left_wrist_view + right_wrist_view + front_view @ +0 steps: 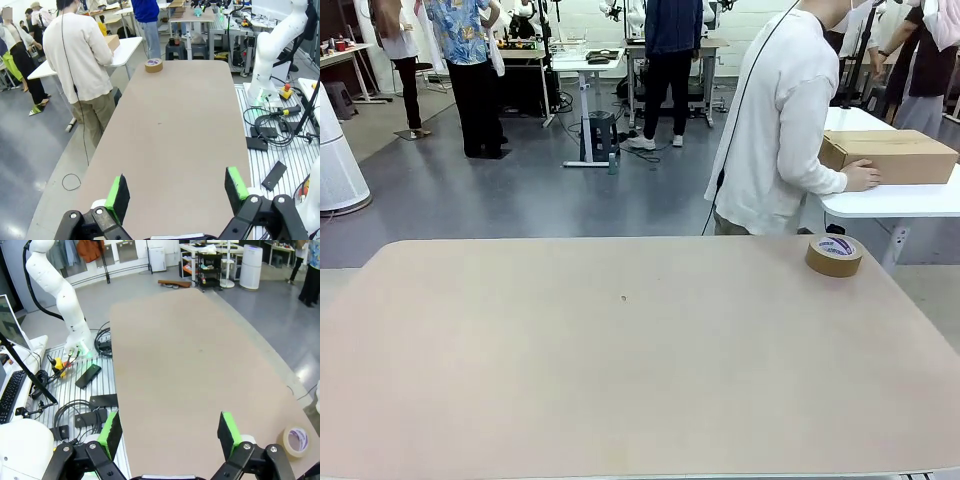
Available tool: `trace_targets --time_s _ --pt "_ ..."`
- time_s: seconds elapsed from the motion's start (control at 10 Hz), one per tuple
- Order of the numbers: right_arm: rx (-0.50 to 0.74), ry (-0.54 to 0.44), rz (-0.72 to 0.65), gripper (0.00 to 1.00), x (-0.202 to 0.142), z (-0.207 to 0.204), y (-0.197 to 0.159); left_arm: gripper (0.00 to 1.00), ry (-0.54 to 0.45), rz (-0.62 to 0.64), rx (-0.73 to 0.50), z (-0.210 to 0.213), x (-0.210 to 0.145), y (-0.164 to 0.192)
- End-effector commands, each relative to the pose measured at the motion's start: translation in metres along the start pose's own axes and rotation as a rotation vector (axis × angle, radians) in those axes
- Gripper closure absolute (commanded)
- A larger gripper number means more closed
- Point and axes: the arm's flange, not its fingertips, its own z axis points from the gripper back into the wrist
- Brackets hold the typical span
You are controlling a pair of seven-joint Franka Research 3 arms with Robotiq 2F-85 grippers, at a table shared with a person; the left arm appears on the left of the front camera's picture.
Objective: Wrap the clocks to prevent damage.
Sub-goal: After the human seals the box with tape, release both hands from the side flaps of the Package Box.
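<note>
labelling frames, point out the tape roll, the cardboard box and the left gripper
tape roll [834, 255], front view, its top face
cardboard box [890, 156], front view, its front side
left gripper [177, 192], left wrist view, midway between fingertips

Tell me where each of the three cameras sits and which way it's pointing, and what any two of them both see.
Front view: fixed on the robot's side, looking across the table at the person, who is turned to a cardboard box on a side table.
Left wrist view: above the table's end, looking along it; the open left hand rises from the bottom edge.
Right wrist view: above the opposite end, facing back; the open right hand shows below.
Shared: all three see the tape roll on the table.
</note>
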Motion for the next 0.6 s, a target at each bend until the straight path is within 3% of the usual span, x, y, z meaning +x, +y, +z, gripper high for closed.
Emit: trace_targets --time_s 0.0,0.5 --pt "0.006 -0.014 0.013 0.00 0.0000 -0.0005 -0.0026 0.00 -0.007 -0.003 -0.005 0.0044 0.0006 -0.0003" --pt "0.006 -0.014 0.013 0.00 0.0000 -0.0005 -0.0026 0.00 -0.007 -0.003 -0.005 0.0044 0.0006 -0.0003"
